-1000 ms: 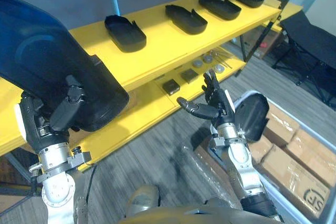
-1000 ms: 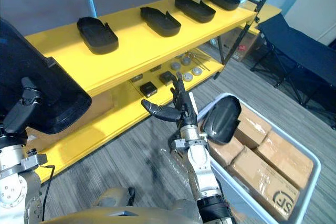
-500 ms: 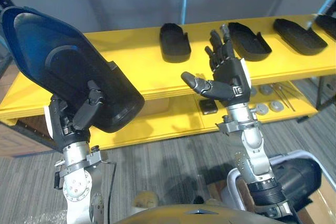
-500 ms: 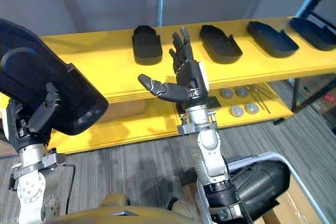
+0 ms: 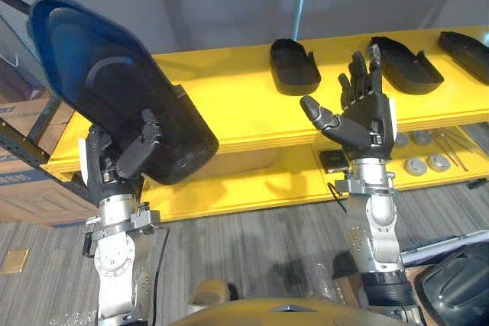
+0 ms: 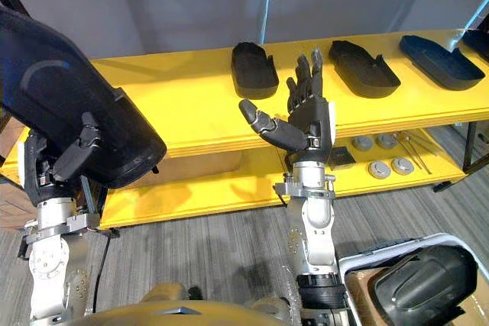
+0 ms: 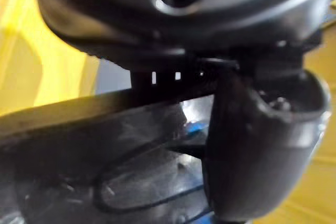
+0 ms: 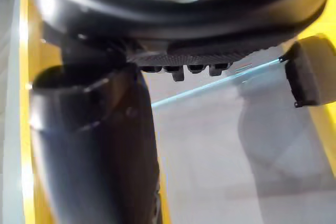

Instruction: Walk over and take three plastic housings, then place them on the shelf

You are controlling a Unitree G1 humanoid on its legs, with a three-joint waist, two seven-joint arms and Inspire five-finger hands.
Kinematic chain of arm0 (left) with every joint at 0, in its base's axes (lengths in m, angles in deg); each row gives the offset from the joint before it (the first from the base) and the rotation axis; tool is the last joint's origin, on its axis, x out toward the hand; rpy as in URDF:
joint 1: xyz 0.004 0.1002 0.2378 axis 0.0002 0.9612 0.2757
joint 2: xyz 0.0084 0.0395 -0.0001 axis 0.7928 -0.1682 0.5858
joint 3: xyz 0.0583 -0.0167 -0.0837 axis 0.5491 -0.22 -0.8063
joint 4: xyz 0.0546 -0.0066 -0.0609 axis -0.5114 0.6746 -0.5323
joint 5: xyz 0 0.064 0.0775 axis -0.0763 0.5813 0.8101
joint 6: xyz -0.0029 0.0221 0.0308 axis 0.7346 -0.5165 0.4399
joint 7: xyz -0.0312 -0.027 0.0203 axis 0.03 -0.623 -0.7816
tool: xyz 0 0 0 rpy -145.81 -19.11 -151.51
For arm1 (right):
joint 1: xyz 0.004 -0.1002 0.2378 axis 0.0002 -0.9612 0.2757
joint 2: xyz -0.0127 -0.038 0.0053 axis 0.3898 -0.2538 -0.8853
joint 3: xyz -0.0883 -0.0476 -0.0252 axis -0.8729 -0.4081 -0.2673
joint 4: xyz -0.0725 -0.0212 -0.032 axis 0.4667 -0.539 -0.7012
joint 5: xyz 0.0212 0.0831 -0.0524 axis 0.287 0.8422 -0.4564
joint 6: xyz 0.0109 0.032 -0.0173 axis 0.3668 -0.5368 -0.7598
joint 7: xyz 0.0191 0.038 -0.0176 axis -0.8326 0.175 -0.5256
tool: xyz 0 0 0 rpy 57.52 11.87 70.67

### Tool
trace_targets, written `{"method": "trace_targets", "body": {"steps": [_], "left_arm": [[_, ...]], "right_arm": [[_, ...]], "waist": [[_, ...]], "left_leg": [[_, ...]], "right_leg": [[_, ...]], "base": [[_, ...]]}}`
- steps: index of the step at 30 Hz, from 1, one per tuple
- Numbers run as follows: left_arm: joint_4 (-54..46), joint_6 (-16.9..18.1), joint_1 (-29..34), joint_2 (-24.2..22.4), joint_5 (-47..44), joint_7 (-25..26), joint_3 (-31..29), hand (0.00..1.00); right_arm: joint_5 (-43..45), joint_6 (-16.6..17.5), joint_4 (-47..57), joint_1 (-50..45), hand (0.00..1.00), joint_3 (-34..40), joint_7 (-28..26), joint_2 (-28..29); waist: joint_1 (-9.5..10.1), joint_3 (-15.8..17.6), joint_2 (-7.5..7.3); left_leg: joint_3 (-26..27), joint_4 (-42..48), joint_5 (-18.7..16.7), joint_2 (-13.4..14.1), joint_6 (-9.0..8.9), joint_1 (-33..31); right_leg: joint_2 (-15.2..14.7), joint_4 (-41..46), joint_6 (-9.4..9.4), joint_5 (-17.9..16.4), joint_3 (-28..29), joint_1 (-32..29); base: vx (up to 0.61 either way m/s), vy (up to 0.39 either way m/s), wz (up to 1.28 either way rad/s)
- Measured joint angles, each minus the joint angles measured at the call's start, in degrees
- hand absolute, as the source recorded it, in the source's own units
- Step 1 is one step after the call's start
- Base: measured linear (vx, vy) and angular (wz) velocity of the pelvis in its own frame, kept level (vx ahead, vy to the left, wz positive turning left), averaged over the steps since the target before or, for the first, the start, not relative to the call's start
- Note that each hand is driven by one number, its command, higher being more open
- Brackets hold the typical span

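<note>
A large black plastic housing [image 5: 114, 93] stands tilted up in front of the shelf's left end, and my left hand [image 5: 121, 164] is shut on its lower edge. In the left wrist view the thumb [image 7: 257, 145] presses on the housing's wall [image 7: 105, 156]. My right hand [image 6: 306, 116] is raised in front of the yellow shelf [image 6: 176, 97], open and holding nothing. A row of black housings lies on the shelf's top board: one [image 6: 254, 69] just behind my right hand, another [image 6: 363, 66] further right, a third [image 6: 439, 59] near the right edge.
The lower shelf board [image 6: 199, 185] carries round metal discs [image 6: 380, 167] and a small black box [image 6: 341, 158]. A white-rimmed bin [image 6: 367, 253] at the lower right holds one more black housing [image 6: 420, 284]. A cardboard box [image 5: 23, 173] stands left of the shelf.
The camera has swung left, so the shelf and bin have slid right in view. My left hand still grips the housing, and my right hand stays raised and open.
</note>
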Motion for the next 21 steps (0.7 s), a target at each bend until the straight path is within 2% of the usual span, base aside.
{"method": "trace_targets", "body": {"steps": [2, 3, 5, 7, 10, 16, 19, 21], "left_arm": [[-0.09, -0.01, -0.04, 0.87, 0.06, -0.73, -0.09, 0.00], [-0.10, -0.20, -0.14, 2.22, 0.27, -0.76, -0.04, 0.00], [-0.09, -0.69, -0.60, 3.25, 0.94, -0.71, 0.31, 0.00], [-0.08, -1.30, -2.87, 3.64, 2.25, 0.29, 3.20, 0.00], [-0.08, -1.50, -3.89, 3.23, 2.71, 1.22, 6.98, 0.00], [-0.10, -1.75, -3.82, 2.27, 2.72, 1.20, 6.62, 0.00], [-0.10, -1.81, -3.79, 2.13, 2.80, 1.90, 6.02, 0.00], [-0.10, -1.85, -3.37, 1.52, 2.05, 2.69, 5.69, 0.00]], "right_arm": [[-0.04, 0.41, 0.01, -1.10, 1.00, -0.34, -0.10, 0.80], [-0.05, 0.45, 0.01, -1.62, 1.00, -0.66, -0.21, 1.05], [-0.01, 0.57, 0.05, -2.07, 1.00, -0.49, -0.51, 1.08], [0.02, 0.75, 0.08, -2.70, 1.00, 0.20, -1.19, 0.99], [0.02, 0.73, 0.08, -3.80, 1.00, 0.70, -1.83, -0.27], [0.17, 0.74, 0.24, -3.61, 1.00, 2.98, -4.09, -2.83], [1.17, 0.74, 0.24, -3.60, 1.00, 3.68, -4.68, -2.96], [2.68, 0.75, 0.27, -3.80, 1.00, 3.93, -5.36, -2.92]], "waist": [[-0.14, -0.05, -0.06], [-1.34, -0.25, -0.42], [-3.01, -0.42, -0.69], [-3.46, -0.50, -0.83], [-4.61, -0.47, -0.69], [-4.33, -0.47, -0.50], [-4.39, 0.02, 0.33], [-4.44, 0.98, 2.12]], "left_leg": [[1.95, -1.40, 0.14, 0.11, 0.28, 0.76], [2.75, -1.61, 0.23, 0.41, 0.42, 0.66], [2.70, -1.51, 0.29, 0.88, 0.51, 0.46], [2.63, -1.02, 0.30, 1.83, 0.48, -0.50], [0.76, -1.44, 0.66, 2.84, -0.14, -0.24], [-0.11, -3.17, 1.74, 4.20, -1.93, -0.08], [-0.01, -0.50, 0.66, 5.22, -1.88, -0.72], [0.07, 4.46, -1.10, 7.79, -0.74, -1.48]], "right_leg": [[0.20, 0.26, -1.57, 0.41, -0.64, -1.12], [1.33, -0.62, -1.90, 0.43, 1.00, -1.92], [3.03, -3.10, -1.97, 0.71, 3.10, -1.42], [4.35, -4.98, -1.04, 2.26, 4.19, -1.30], [5.91, -5.34, -0.64, 2.55, 3.91, -0.52], [7.63, -6.03, -0.98, 2.29, 3.92, -0.74], [8.06, -5.07, -0.86, 0.94, 4.18, -0.77], [9.20, -0.68, -2.38, -2.59, 4.38, -1.47]], "base": [[0.06, 0.085, -0.56], [0.07, 0.045, -0.40], [0.05, -0.013, -0.13], [0.07, -0.062, -0.08], [0.04, -0.091, 0.05], [-0.03, -0.073, 0.01], [-0.06, -0.036, -0.07], [-0.09, -0.027, -0.06]]}}
